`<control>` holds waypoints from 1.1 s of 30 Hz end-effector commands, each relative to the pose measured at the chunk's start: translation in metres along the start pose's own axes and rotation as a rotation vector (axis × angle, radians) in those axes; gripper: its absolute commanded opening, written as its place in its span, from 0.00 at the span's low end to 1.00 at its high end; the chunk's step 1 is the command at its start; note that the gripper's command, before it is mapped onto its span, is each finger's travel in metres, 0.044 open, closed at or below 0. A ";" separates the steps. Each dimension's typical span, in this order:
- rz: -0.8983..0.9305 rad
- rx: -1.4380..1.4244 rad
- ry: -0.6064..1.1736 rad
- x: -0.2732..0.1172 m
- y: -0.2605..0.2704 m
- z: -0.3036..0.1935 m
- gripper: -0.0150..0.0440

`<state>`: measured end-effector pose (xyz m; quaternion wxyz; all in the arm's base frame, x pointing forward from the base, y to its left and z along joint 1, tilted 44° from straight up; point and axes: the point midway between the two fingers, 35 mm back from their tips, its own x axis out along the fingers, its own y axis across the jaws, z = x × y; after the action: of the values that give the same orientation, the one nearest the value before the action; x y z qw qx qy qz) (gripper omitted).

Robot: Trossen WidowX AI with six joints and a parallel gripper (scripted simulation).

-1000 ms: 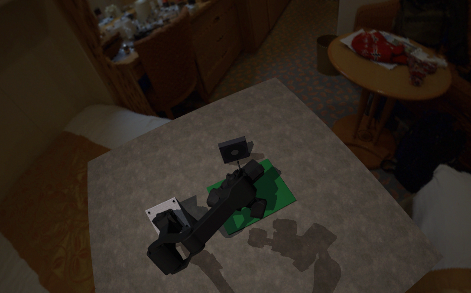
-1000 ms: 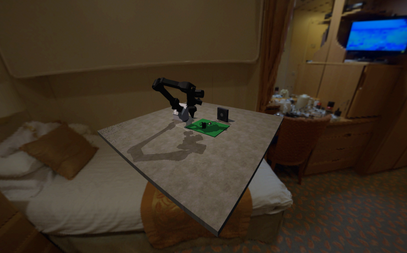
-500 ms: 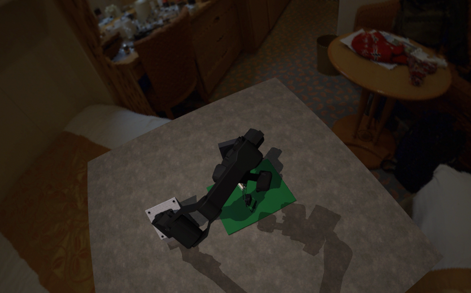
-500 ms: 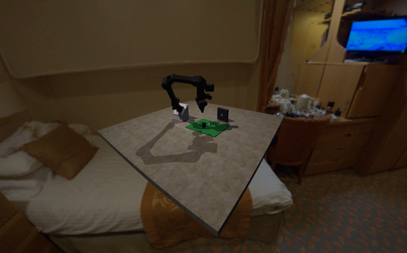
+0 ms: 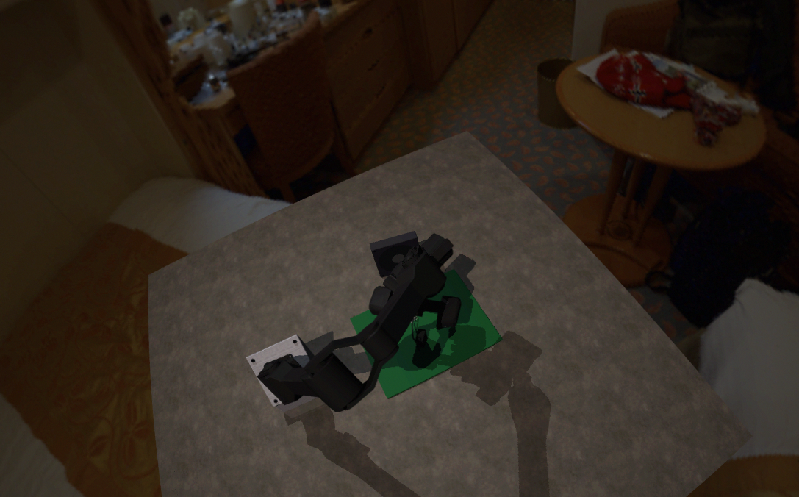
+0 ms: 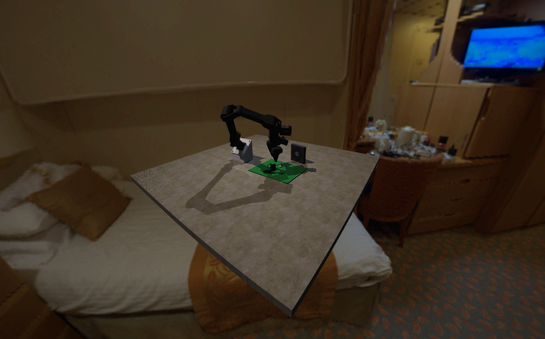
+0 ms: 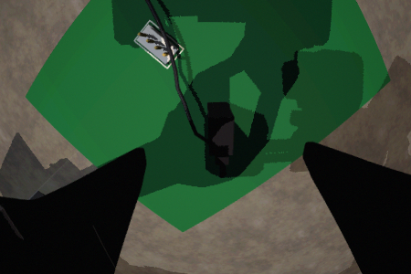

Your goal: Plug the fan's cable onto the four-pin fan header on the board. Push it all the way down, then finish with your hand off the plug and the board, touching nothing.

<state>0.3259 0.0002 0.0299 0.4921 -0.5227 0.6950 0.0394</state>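
Note:
The green board lies flat. The white four-pin header has its pins bare, with the black cable passing over it. The black plug is off the header, over the board on the side away from the fan. My gripper is open and empty, pointing down above the board. In the wrist view the plug shows between and slightly beyond the fingertips. The arm hides the header in the top view.
The dark square fan stands upright beyond the board, close to my wrist in the top view. The arm's pale base block sits on the grey table, to the left of the board.

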 end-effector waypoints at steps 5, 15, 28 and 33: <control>-0.009 -0.006 0.001 0.017 0.001 -0.001 1.00; -0.009 -0.006 0.000 0.033 0.000 -0.001 1.00; -0.009 -0.006 0.001 0.054 0.000 -0.001 1.00; -0.010 -0.006 0.002 0.062 0.000 -0.002 1.00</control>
<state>0.3280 -0.0378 -0.0099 0.4947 -0.5258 0.6909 0.0386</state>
